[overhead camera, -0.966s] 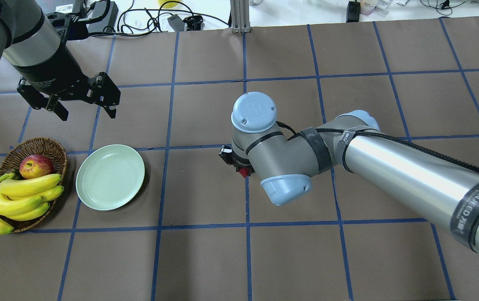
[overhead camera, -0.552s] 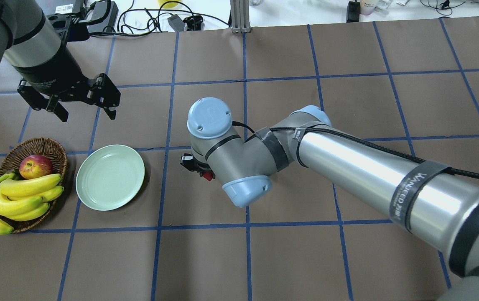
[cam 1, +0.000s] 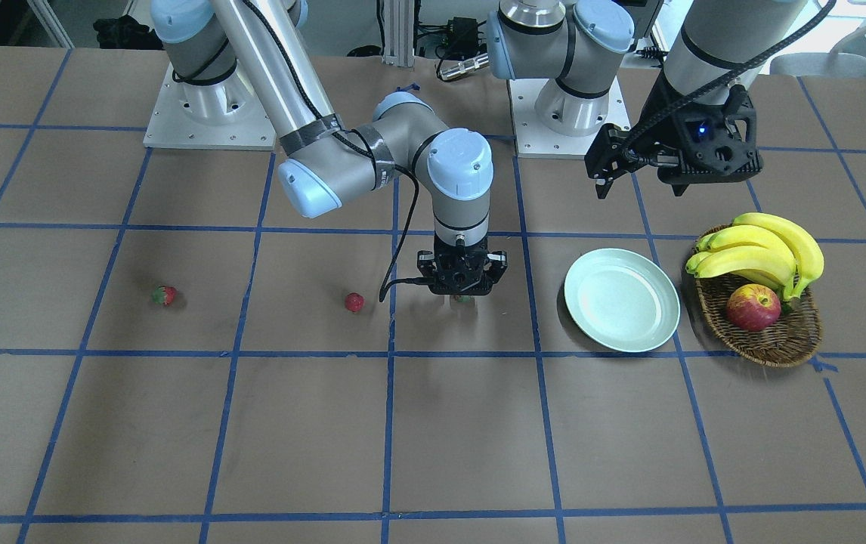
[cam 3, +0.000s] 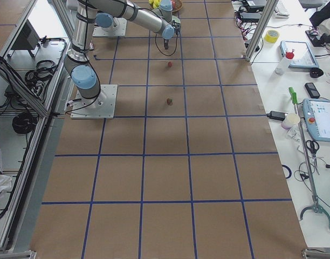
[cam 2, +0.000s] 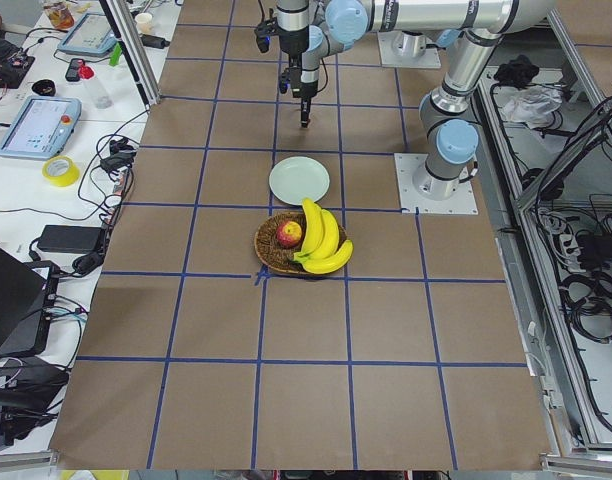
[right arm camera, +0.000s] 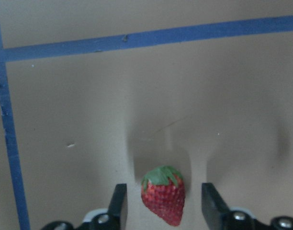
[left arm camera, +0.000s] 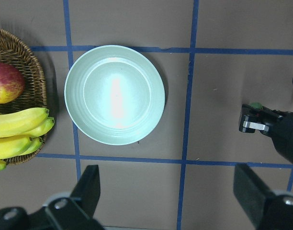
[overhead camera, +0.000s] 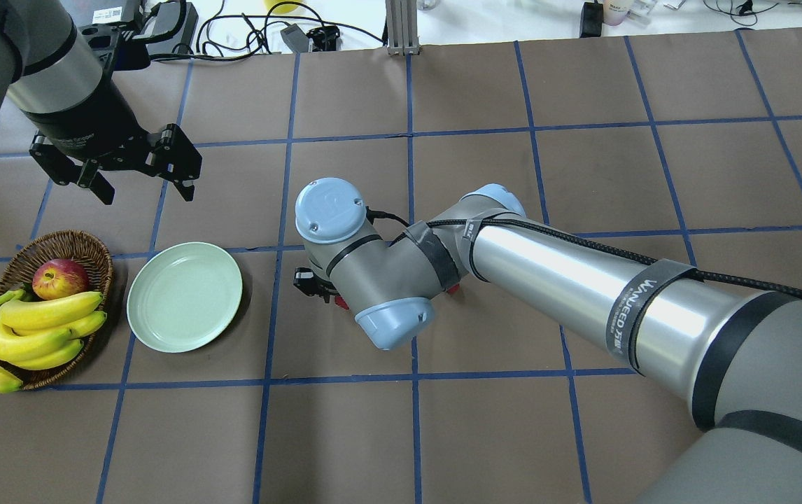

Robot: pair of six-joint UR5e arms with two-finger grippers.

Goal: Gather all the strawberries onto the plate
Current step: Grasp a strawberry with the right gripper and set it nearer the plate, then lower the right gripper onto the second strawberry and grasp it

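My right gripper (cam 1: 463, 293) hangs just above the table, opening around a small red strawberry (right arm camera: 163, 201) with a green cap. It is about one grid square from the pale green plate (overhead camera: 184, 296), on that plate's right in the overhead view. The plate holds nothing. Two more strawberries (cam 1: 354, 302) (cam 1: 165, 295) lie on the table farther toward my right side. My left gripper (overhead camera: 143, 190) hovers open and holds nothing, high behind the plate, which shows in the left wrist view (left arm camera: 114, 94).
A wicker basket (overhead camera: 58, 239) with bananas (overhead camera: 37, 329) and an apple (overhead camera: 59, 278) stands just left of the plate. Cables and devices lie past the table's far edge. Blue tape lines divide the brown table into squares.
My right arm has swung left toward the plate, carrying the strawberry across about half a grid square. The left gripper has stayed in place.
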